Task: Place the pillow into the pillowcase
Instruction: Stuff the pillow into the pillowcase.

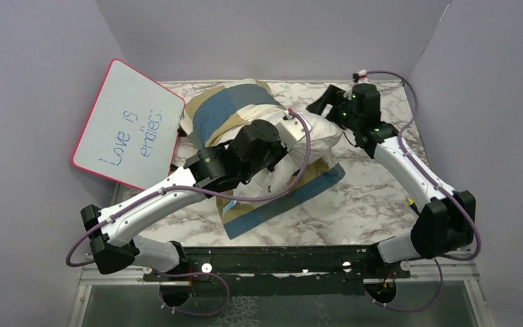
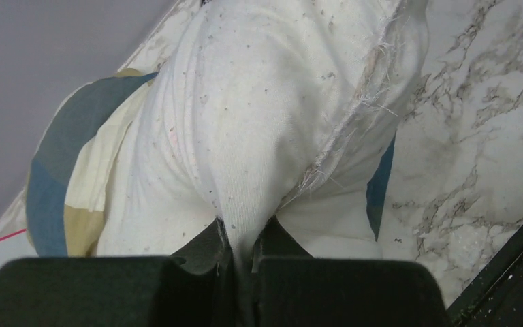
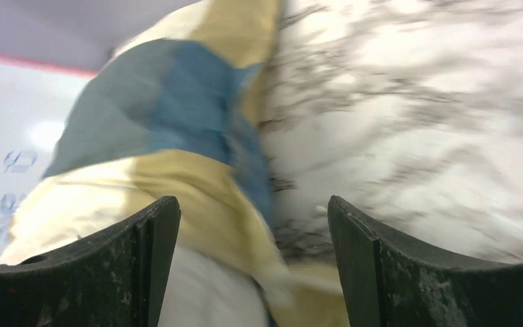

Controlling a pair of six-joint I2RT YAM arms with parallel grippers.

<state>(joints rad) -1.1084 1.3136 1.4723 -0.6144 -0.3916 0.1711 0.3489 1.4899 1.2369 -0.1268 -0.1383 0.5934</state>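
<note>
The white pillow (image 1: pixel 321 139) is held up over mid-table, its far-left part inside the blue, tan and cream checked pillowcase (image 1: pixel 223 112). More of the case lies flat under its near side. My left gripper (image 1: pixel 291 133) holds up the pillow. In the left wrist view it (image 2: pixel 245 248) is shut on a pinched fold of the pillow (image 2: pixel 259 102), with the pillowcase (image 2: pixel 61 170) to the left. My right gripper (image 1: pixel 323 102) hovers at the pillow's far right end. In its own view it (image 3: pixel 252 218) is open over the pillowcase (image 3: pixel 170 109) edge and the pillow (image 3: pixel 204 293), holding nothing.
A pink-rimmed whiteboard (image 1: pixel 126 126) with blue writing leans at the far left, against the pillowcase. Grey walls close in the marble table (image 1: pixel 374 197) on the left, back and right. A black rail (image 1: pixel 279 259) runs along the near edge between the arm bases.
</note>
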